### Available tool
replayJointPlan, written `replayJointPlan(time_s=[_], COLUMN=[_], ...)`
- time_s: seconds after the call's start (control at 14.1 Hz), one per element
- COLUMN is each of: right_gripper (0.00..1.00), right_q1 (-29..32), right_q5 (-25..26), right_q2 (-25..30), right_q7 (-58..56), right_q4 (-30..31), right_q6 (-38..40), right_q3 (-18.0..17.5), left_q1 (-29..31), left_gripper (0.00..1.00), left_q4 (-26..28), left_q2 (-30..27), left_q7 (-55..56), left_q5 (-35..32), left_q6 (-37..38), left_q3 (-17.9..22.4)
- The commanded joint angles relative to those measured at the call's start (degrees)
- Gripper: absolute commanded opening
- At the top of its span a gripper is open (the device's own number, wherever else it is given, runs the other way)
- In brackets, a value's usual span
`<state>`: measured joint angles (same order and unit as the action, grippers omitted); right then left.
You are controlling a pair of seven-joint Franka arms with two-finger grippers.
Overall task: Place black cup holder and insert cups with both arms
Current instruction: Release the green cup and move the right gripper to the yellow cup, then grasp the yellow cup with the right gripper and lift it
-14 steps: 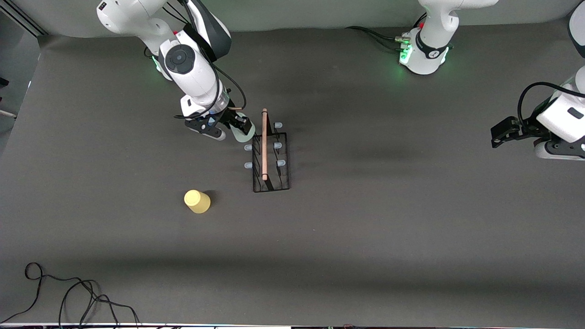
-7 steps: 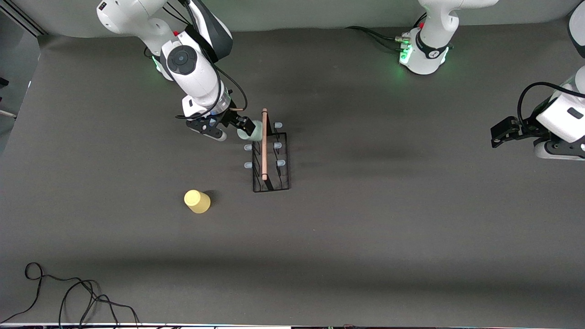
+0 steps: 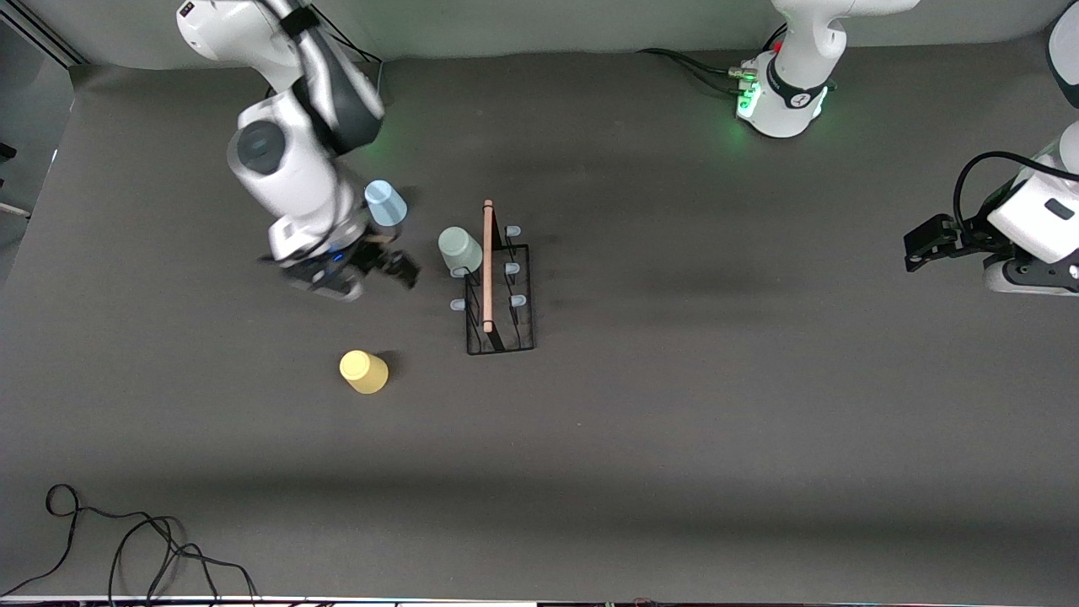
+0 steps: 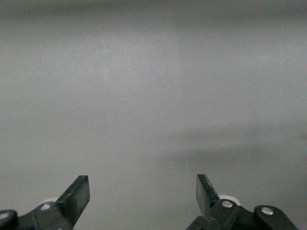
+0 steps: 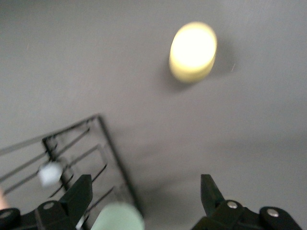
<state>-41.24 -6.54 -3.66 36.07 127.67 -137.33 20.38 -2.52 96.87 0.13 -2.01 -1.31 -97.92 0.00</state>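
R tool [image 3: 396,268] backed off rack [image 3: 500,295]; grey tabletop [image 3: 716,421].

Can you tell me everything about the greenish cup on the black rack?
The pale grey-green cup is a small, plain, tapered tumbler that looks like plastic. It sits upside down over a peg of the black cup holder, on the side toward the right arm's end of the table, beside the wooden rod handle. Only the rack touches it. The right hand is open and off it.
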Motion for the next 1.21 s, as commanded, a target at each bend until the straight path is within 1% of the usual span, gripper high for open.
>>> replayJointPlan(time_s=[0.0, 0.14, 0.28, 0.36, 0.57, 0.71, 0.78, 0.85, 1.0, 1.14], right_gripper=[1.00, 1.00, 1.00, 1.00, 1.00, 1.00, 1.00, 1.00, 1.00, 1.00], right_q1=[-0.2, 3.1, 4.8, 5.3, 6.2, 5.9, 5.6, 5.5, 5.4, 5.3], right_q5=[0.1, -0.1, -0.4, -0.4, -1.0, -5.4, -6.7, -6.7, -7.0, -7.1], right_q2=[-12.6, -20.1, -24.1, -25.2, -27.4, -29.5, -30.6, -31.3, -30.4, -29.1], right_q7=[-4.7, -7.6, -10.6, -10.8, -15.2, -15.4, -15.6, -16.3, -19.9, -21.6], right_q4=[-11.5, -18.1, -22.1, -22.5, -21.9, -21.8, -21.7, -21.3, -17.8, -13.5], right_q6=[0.1, 0.0, -0.5, -0.7, -4.0, -6.3, -7.6, -7.8, -8.8, -11.9], right_q3=[2.6, 2.6, 2.5, 2.5, 2.4, 1.8, 1.5, 0.9, 0.5, 0.5], left_q1=[-0.5, -0.5, -0.6, -1.2, -1.5, -1.4, -1.5, -1.5, -1.5, -1.5], left_gripper=[0.99, 0.99, 0.99, 0.99, 0.99, 0.99, 0.99, 0.99, 0.99, 0.99], left_q4=[0.4, 0.4, 0.4, 0.4, 0.4, 0.4, 0.4, 0.4, 0.5, 0.4], left_q2=[-0.8, -0.8, -0.9, -0.8, -0.5, -0.7, -0.8, -0.8, -0.8, -0.9], left_q7=[-0.4, -0.4, 0.4, 0.5, 0.6, 0.8, 1.5, 2.2, 2.2, 2.4], left_q5=[-0.9, -0.9, -0.9, -0.9, -0.8, -0.8, -0.8, -0.8, -0.8, -0.8], left_q6=[0.3, 0.7, 0.8, 0.8, 0.5, 0.9, 1.0, 1.0, 1.0, 1.4], left_q3=[0.2, 0.2, 0.1, -0.2, -0.6, -1.0, -1.0, -1.1, -1.1, -1.1])
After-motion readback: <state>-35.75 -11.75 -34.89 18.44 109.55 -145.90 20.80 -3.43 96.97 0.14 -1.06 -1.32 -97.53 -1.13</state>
